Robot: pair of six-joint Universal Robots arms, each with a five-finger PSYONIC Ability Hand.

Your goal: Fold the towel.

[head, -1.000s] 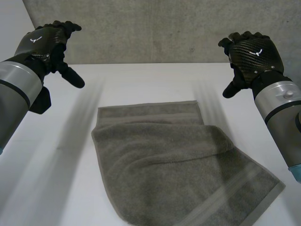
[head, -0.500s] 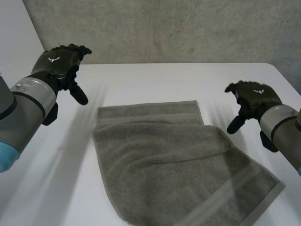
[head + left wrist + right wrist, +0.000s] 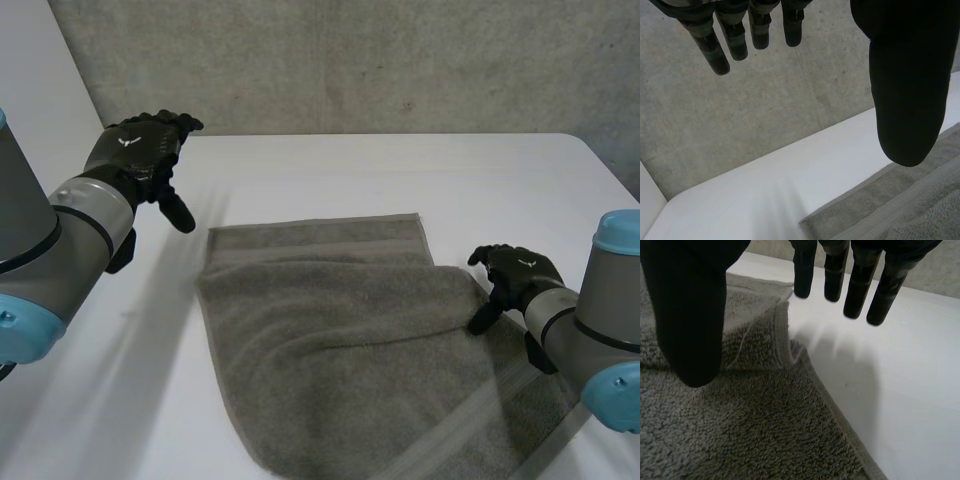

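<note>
Flanking one grey towel (image 3: 340,350) on one white table (image 3: 330,170), two spread hands: left hand (image 3: 140,150), right hand (image 3: 515,275).

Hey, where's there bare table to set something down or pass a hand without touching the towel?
Widest: the table strip between the far edge of the towel and the concrete wall. Also bare: the side below the left hand, and a smaller patch beyond the right hand. Crowded: the middle and near side, under towel, right hand at its edge.
</note>
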